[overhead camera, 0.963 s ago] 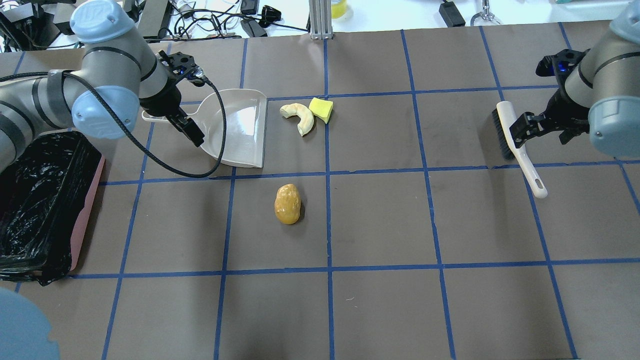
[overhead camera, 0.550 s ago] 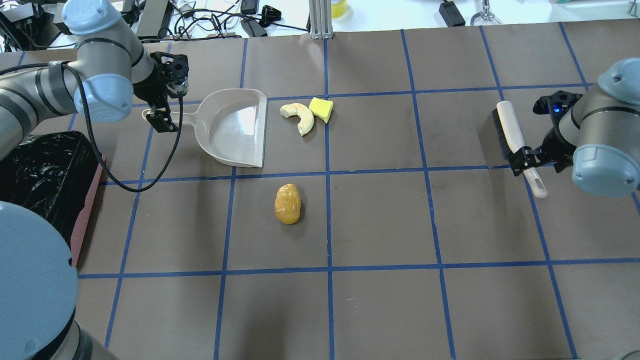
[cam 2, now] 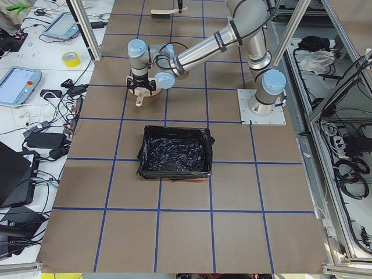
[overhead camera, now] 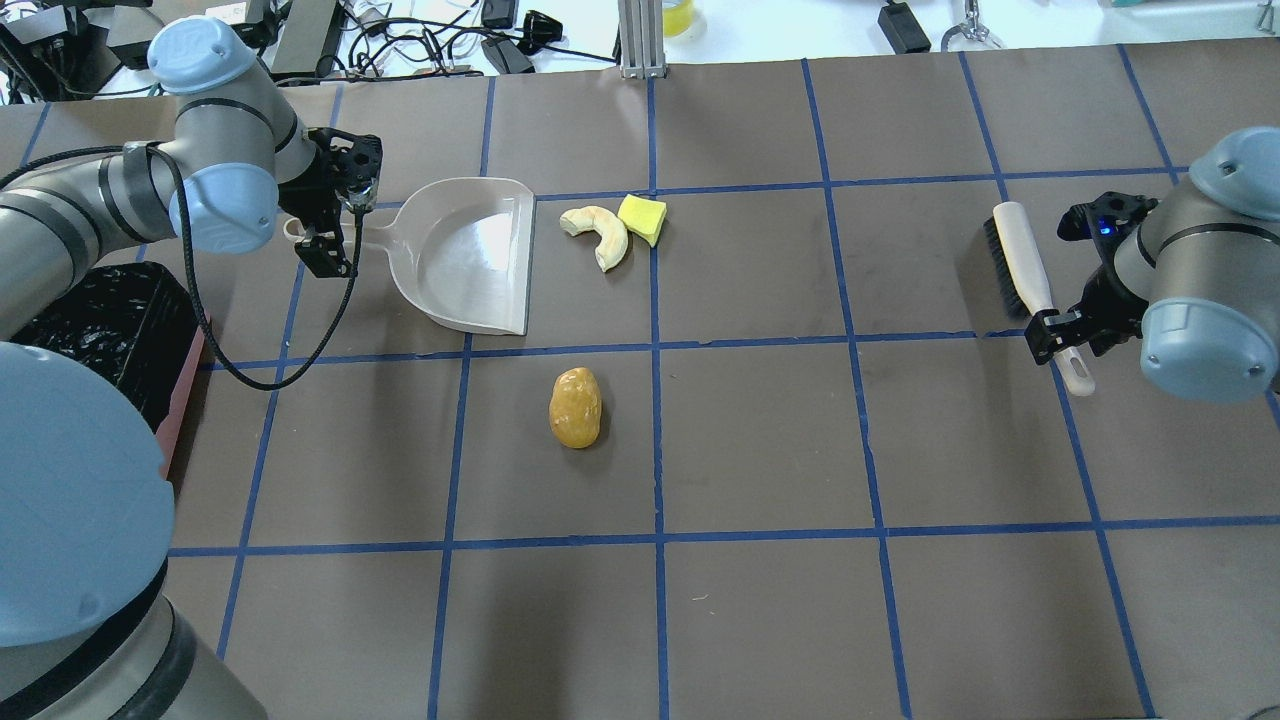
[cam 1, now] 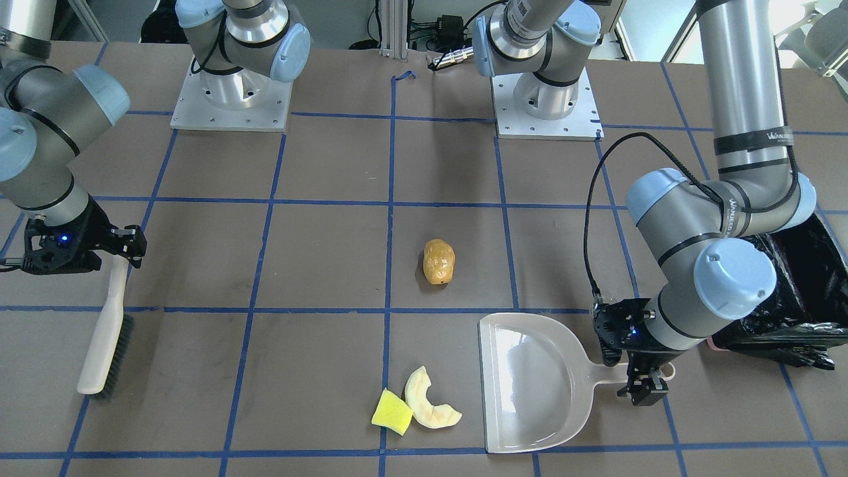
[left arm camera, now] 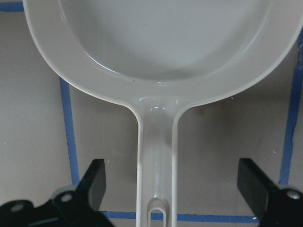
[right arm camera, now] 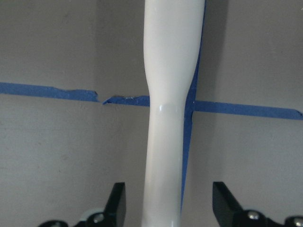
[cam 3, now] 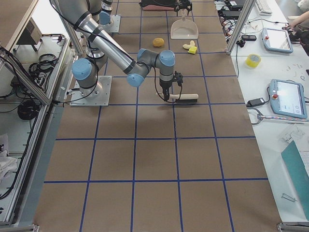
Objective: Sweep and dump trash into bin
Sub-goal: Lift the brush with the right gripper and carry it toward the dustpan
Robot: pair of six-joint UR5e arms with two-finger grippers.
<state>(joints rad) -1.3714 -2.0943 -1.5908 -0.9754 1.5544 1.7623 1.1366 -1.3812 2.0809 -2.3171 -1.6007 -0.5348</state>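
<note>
While the left hand [left arm camera: 173,182] stands spread astride the dustpan [overhead camera: 470,260] handle and the right hand [right arm camera: 173,198] astride the brush [overhead camera: 1020,260] handle, sponge [overhead camera: 642,219] and peel [overhead camera: 600,235] touch beside the dustpan's mouth, lump [overhead camera: 575,407] apart; left arm [overhead camera: 80,210] half-hides bin [overhead camera: 183,395]

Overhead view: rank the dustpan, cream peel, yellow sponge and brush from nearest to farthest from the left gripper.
From the left gripper:
1. dustpan, handle between its jaws.
2. cream peel, just past the pan's mouth.
3. yellow sponge, beside the peel, farther on.
4. brush, far right.
</note>
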